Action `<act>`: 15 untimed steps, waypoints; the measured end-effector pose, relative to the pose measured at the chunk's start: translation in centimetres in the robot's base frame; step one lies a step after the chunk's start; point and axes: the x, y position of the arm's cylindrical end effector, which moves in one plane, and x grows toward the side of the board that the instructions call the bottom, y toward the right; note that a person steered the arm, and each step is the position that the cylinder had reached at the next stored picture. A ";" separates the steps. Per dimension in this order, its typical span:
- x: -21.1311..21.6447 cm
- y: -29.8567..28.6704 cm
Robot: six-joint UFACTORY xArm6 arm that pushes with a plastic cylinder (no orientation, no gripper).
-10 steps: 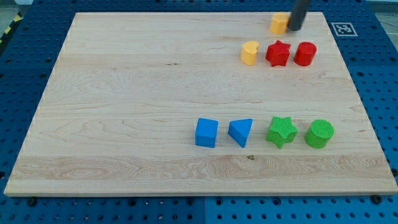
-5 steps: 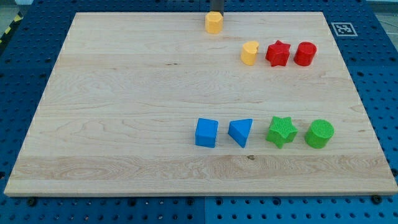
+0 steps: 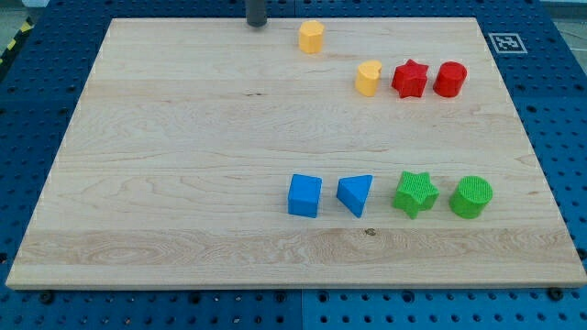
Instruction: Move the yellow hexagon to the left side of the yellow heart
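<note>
The yellow hexagon (image 3: 311, 37) lies near the board's top edge, up and to the left of the yellow heart (image 3: 369, 78). My tip (image 3: 257, 23) stands at the top edge, left of the hexagon and apart from it by a clear gap. It touches no block.
A red star (image 3: 410, 79) and a red cylinder (image 3: 449, 80) sit in a row right of the heart. Lower down stand a blue cube (image 3: 304, 195), a blue triangular block (image 3: 356, 193), a green star (image 3: 415, 193) and a green cylinder (image 3: 471, 197). The wooden board (image 3: 183, 165) lies on a blue pegboard.
The hexagon was pushed left along the top edge from the right of the heart to its upper left. My tip then moved on left, away from the hexagon.
</note>
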 end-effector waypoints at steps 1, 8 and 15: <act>0.6 4.0; 11.2 8.4; 12.8 8.4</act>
